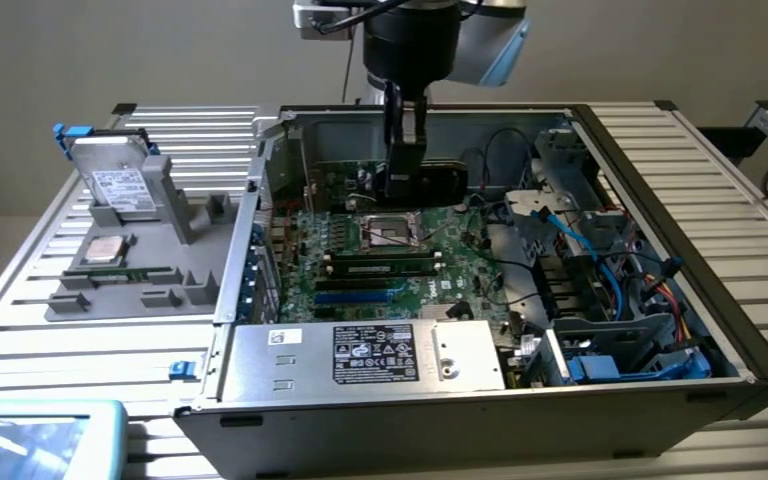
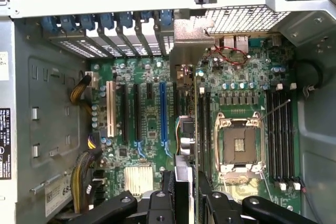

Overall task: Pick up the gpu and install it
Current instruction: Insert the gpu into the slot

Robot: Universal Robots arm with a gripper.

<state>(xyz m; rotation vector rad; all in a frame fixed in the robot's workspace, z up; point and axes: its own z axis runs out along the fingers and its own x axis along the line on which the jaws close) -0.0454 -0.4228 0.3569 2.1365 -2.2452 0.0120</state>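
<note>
Install step: my gripper [image 1: 406,172] is clamped shut on the gpu [image 1: 427,182], held on edge at upper centre of the frame, inside the open computer case [image 1: 651,250] over the motherboard [image 1: 357,240]. In the wrist view it hangs between the blue expansion slot [image 2: 163,111] and the CPU socket [image 2: 237,148]. Seating, I judge, calls for aligning its edge with a slot.

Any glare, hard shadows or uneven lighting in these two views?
Exterior view: soft, even light, no glare on the open grey metal computer case. Wrist view: the case's pale rim washes out bright; the green motherboard, behind the hand gripping the thin green-and-black gpu card, is evenly lit.
</note>
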